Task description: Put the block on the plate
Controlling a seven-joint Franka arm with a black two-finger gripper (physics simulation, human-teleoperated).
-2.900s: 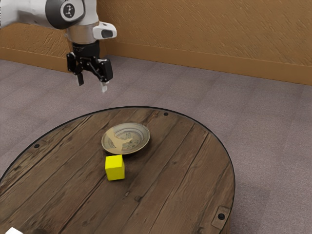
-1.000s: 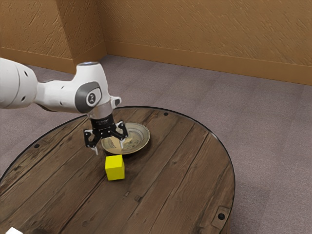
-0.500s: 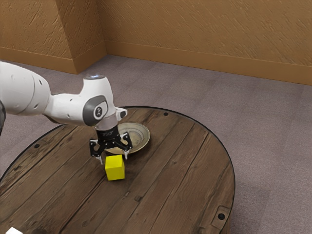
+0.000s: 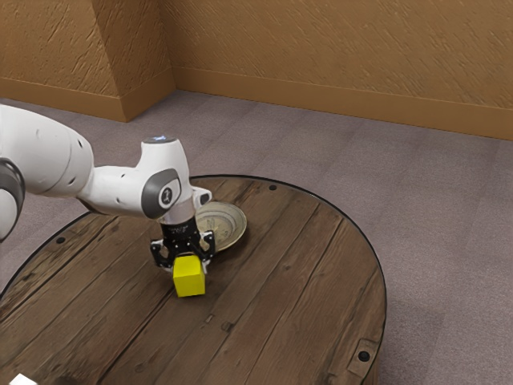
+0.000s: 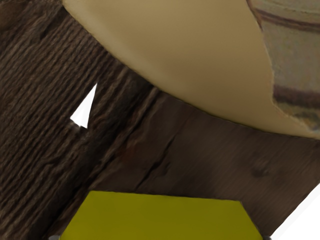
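Pincer [image 4: 189,264] is part-closed, fingers against two opposite sides of the yellow block [image 4: 189,277], left of centre in the exterior view; we read that as a top-down grip across flat faces to keep it level. Block looks to be at the table [image 4: 280,273], just beside the plate [image 4: 230,224], which sits up and right of it in that frame, so we'd want a small lift first to avoid bumping the plate, then a short shift over.
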